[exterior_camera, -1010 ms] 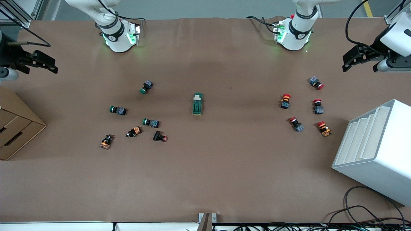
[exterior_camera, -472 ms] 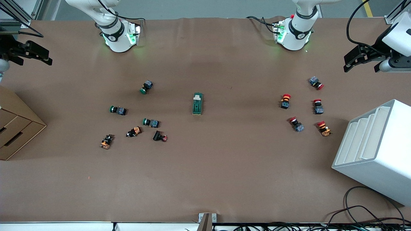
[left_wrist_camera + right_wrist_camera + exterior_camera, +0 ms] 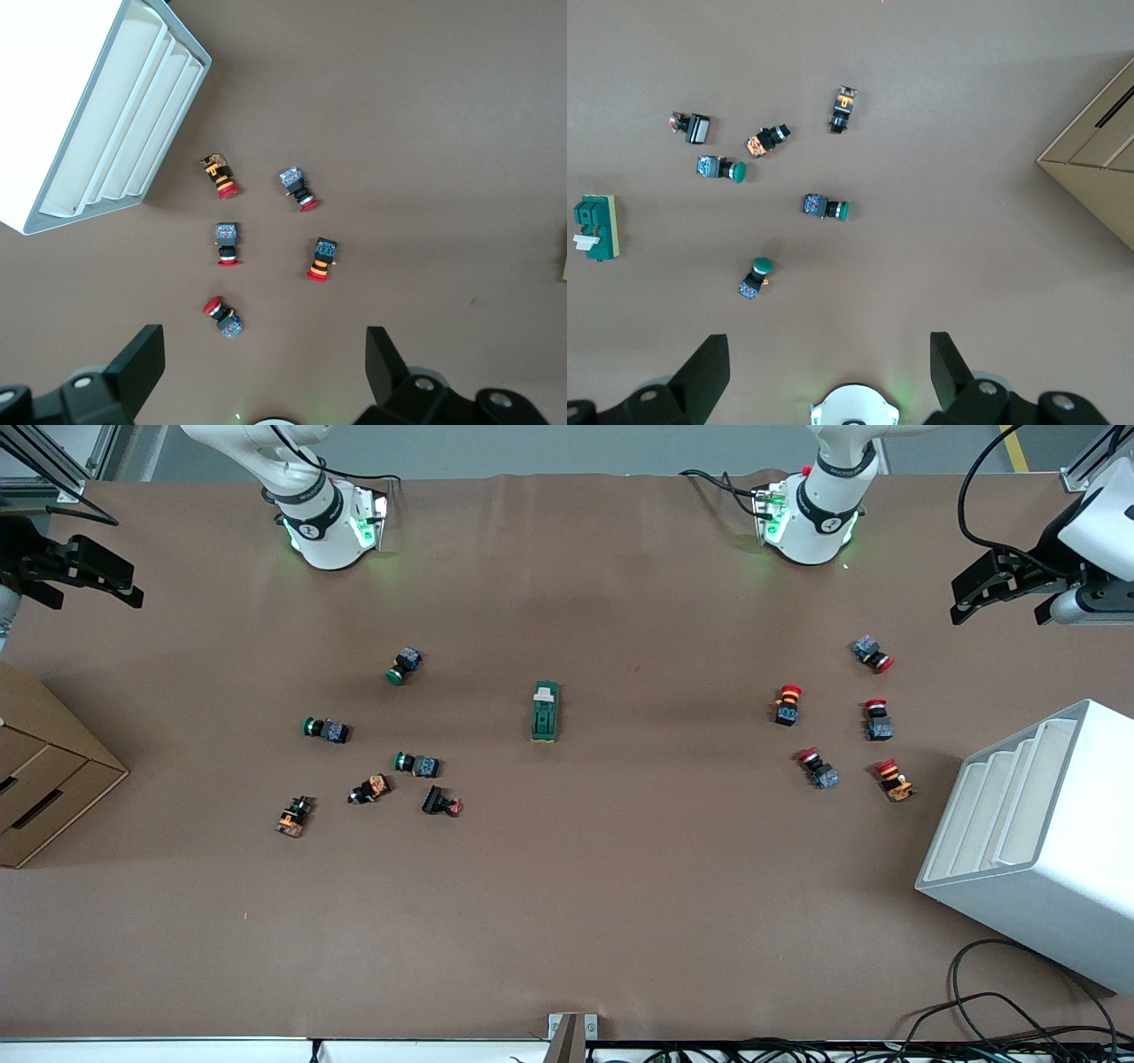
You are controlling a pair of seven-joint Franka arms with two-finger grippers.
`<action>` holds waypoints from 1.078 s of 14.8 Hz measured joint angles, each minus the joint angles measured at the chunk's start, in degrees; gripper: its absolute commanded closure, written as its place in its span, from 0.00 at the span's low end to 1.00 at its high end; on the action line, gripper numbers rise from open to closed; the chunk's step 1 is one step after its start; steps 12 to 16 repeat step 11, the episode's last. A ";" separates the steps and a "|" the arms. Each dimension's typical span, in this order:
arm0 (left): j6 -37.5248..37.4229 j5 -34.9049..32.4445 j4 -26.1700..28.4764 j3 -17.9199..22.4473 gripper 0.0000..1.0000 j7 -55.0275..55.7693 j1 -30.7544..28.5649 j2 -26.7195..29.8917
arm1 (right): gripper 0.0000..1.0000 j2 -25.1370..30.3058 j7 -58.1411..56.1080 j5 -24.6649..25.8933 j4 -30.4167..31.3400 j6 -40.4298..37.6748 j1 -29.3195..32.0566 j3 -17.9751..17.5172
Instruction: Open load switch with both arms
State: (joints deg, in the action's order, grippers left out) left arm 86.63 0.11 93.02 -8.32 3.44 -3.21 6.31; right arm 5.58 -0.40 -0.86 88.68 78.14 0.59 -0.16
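The load switch, a dark green block with a white tab, lies flat at the middle of the table; the right wrist view shows the load switch too. My left gripper hangs open and empty high over the left arm's end of the table, above the red-capped buttons. In its wrist view the left gripper holds nothing. My right gripper hangs open and empty high over the right arm's end of the table. The right gripper looks down on the green-capped and black buttons and the right arm's base. Both are well apart from the switch.
Several green-capped and black push buttons lie scattered toward the right arm's end. Several red-capped buttons lie toward the left arm's end, beside a white slotted rack. A cardboard box stands at the right arm's end. Cables trail along the front edge.
The right gripper has swung outward toward the table's corner, then settled. The left gripper has drifted only slightly. The switch and the buttons have not moved.
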 measured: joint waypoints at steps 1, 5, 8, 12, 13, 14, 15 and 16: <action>0.00 0.00 -0.03 0.00 0.00 0.00 0.00 -0.03 | 0.00 0.00 0.00 0.00 -0.36 -0.01 0.00 -0.01; 0.00 0.00 -0.20 0.01 0.00 0.00 -0.05 -0.09 | 0.00 -0.19 0.00 -0.01 -2.14 -0.01 -0.01 -0.03; 0.00 0.00 -0.34 0.04 0.00 0.00 -0.06 -0.09 | 0.00 -0.34 0.00 -0.02 -2.58 -0.01 -0.08 -0.07; 0.00 0.00 -0.40 0.10 0.00 0.00 -0.07 -0.25 | 0.00 -0.55 0.00 -0.04 -2.59 -0.01 -0.37 -0.18; 0.00 0.00 -0.40 0.10 0.00 0.00 -0.07 -0.25 | 0.00 -0.55 0.00 -0.04 -2.59 -0.01 -0.37 -0.18; 0.00 0.00 -0.40 0.10 0.00 0.00 -0.07 -0.25 | 0.00 -0.55 0.00 -0.04 -2.59 -0.01 -0.37 -0.18; 0.00 0.00 -0.40 0.10 0.00 0.00 -0.07 -0.25 | 0.00 -0.55 0.00 -0.04 -2.59 -0.01 -0.37 -0.18; 0.00 0.00 -0.40 0.10 0.00 0.00 -0.07 -0.25 | 0.00 -0.55 0.00 -0.04 -2.59 -0.01 -0.37 -0.18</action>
